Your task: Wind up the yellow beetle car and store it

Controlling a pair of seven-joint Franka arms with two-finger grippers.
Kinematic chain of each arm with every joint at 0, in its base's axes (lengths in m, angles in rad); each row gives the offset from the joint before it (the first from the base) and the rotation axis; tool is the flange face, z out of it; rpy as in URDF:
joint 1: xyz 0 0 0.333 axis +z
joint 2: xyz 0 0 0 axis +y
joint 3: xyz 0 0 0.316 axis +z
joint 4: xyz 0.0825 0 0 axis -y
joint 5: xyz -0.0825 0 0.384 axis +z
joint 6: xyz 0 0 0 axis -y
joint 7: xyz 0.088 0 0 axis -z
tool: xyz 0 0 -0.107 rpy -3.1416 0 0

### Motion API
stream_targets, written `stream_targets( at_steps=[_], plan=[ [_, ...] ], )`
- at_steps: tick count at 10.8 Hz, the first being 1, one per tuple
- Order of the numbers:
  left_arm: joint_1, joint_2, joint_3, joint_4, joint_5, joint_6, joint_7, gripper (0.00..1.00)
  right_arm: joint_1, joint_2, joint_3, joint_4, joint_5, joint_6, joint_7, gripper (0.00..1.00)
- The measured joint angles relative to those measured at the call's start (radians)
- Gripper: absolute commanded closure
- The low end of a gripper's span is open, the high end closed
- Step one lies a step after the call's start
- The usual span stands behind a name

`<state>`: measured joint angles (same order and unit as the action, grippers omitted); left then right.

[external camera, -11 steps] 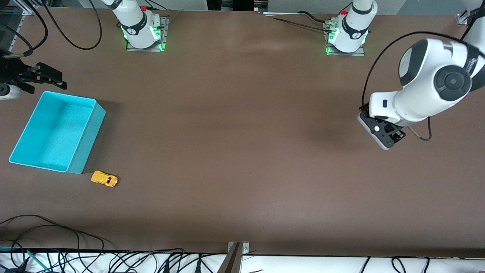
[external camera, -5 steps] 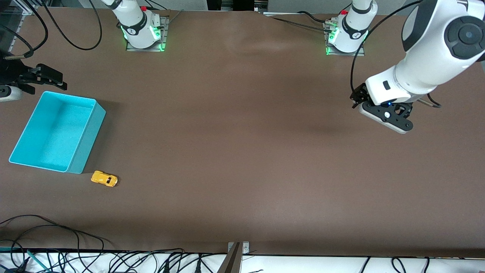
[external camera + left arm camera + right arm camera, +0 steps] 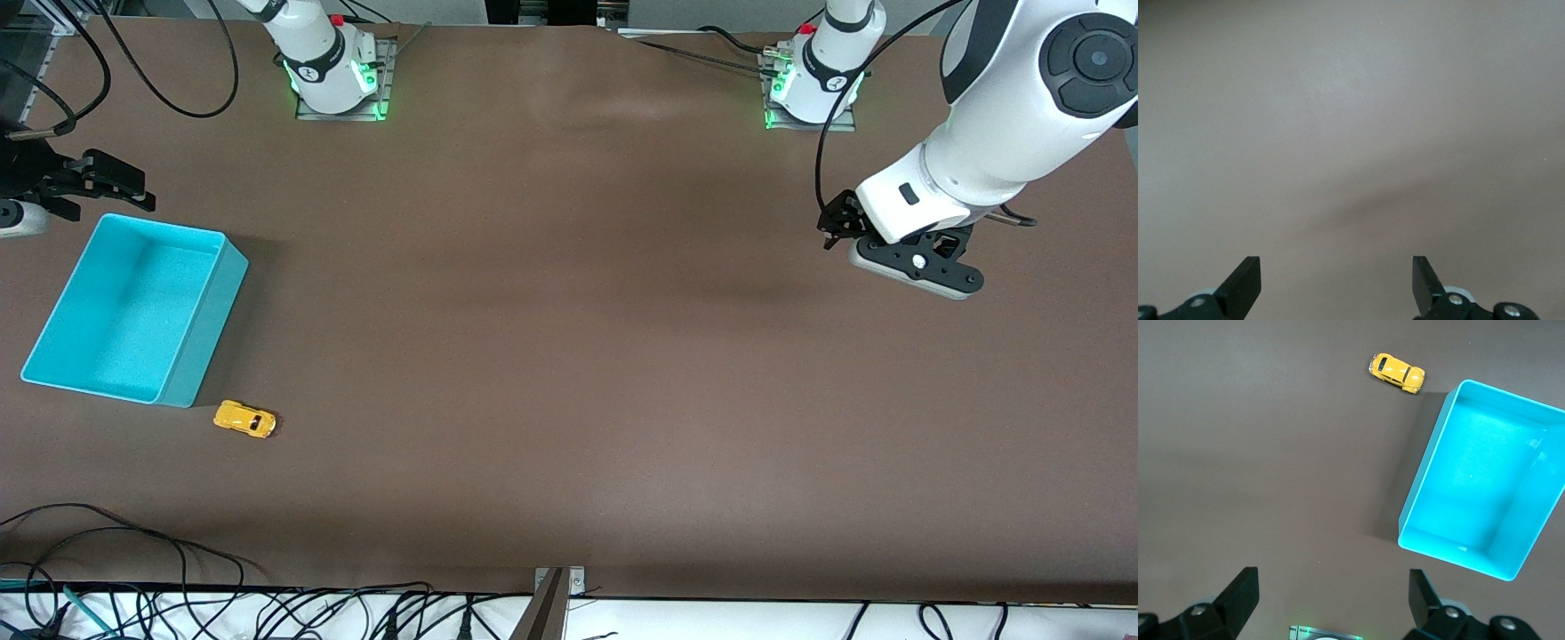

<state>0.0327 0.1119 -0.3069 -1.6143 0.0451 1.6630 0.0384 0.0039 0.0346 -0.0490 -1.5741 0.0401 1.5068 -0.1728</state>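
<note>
Nothing of the task looked done yet. The yellow beetle car (image 3: pixel 244 419) sat untouched on the brown table (image 3: pixel 569 356), just beside the corner of the cyan bin (image 3: pixel 133 311) that lay nearest the front camera, close to it but apart from it, toward the right arm's end. The bin was empty. By my judgement both parts remained: the winding-up, then the storing, most likely in that bin.

The right gripper (image 3: pixel 1331 597) hung above the table near the bin's edge farthest from the front camera, its fingers spread and holding nothing; its wrist view looked down on both the car (image 3: pixel 1397 373) and the bin (image 3: pixel 1485 477). The left gripper (image 3: pixel 1336 283) hovered over bare table at the left arm's end, well apart from the car, fingers spread wide and empty as well.

Little stood in the way. The table around the car was bare, though the bin's wall stood close on one side and could crowd a finger. Loose cables (image 3: pixel 133 551) trailed along the table's edge nearest the front camera, clear of the car.
</note>
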Motion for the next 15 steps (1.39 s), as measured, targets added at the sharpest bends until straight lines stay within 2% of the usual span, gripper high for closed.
stream_targets(
  at_steps=[3,12,15],
  plan=[
    [-0.011,-0.001,0.002,0.026,0.0,-0.001,-0.042,0.0,0.0,0.0,0.0,0.0,0.0,0.0,0.0,0.0],
    [-0.011,-0.001,0.011,0.026,0.0,-0.05,-0.053,0.0,0.004,0.0,0.01,0.0,0.006,0.0,-0.002,0.0],
    [-0.01,-0.001,0.038,0.028,0.0,-0.05,-0.053,0.0,0.01,0.008,0.029,-0.001,0.026,-0.003,-0.083,0.0]
  ],
)
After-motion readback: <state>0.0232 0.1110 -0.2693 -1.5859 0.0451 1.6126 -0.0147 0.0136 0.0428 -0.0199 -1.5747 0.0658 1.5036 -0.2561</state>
